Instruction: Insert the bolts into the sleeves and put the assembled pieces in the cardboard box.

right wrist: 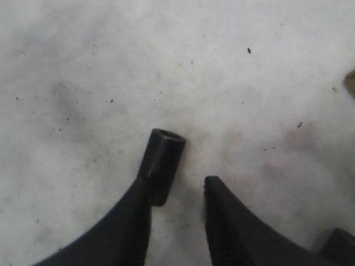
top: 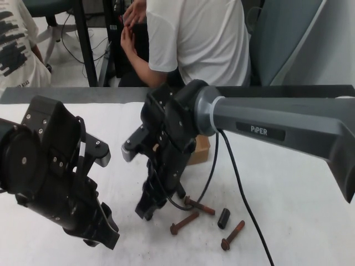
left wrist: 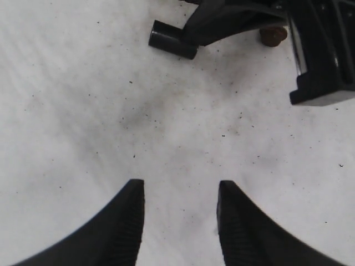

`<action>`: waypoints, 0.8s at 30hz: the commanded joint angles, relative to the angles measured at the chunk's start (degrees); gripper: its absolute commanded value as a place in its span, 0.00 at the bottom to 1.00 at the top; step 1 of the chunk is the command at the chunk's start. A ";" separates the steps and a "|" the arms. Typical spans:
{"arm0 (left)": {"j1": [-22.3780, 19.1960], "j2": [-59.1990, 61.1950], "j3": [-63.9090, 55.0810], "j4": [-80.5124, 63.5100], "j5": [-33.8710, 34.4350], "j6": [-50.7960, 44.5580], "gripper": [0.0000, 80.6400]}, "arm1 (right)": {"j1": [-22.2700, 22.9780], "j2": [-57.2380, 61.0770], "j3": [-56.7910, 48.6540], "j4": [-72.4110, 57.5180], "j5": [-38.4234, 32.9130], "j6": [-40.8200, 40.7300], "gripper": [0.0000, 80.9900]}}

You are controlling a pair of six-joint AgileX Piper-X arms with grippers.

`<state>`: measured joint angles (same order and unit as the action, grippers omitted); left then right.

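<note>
- On the white table point(top: 310, 221), right pincer point(right wrist: 177, 185) sits low, fingers part-open astride a black sleeve point(right wrist: 163, 160) lying flat. One finger touches it, the other is just apart. No grip yet.
- Left pincer point(left wrist: 180, 188) is open approx. the same width, nothing between its fingers, bare table beneath.
- Three rusty bolts point(top: 184, 221) and two more sleeves point(top: 223, 218) lie loose near the right arm. Cardboard box point(top: 201, 151) sits just beyond it, contents hidden.
- Step in hand, by the look of it: lifting the sleeve. Best done by centring the fingers on the barrel and closing at mid-length, w/ the bore end left clear for a bolt. An off-centre squeeze could roll it away.
</note>
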<state>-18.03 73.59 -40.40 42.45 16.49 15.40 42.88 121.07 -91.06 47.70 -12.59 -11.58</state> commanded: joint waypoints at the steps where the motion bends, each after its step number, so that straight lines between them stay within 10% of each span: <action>1: -0.16 0.06 -0.02 0.28 -0.15 0.01 0.49 | -0.14 -0.09 -2.58 0.65 -1.45 2.23 0.38; 24: -0.16 0.06 -0.02 0.33 -0.15 0.01 0.49 | 0.56 0.37 -4.89 3.99 -1.28 4.41 0.38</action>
<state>-18.03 73.59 -40.40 42.54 16.49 15.40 43.16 121.57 -95.37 51.60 -13.26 -7.31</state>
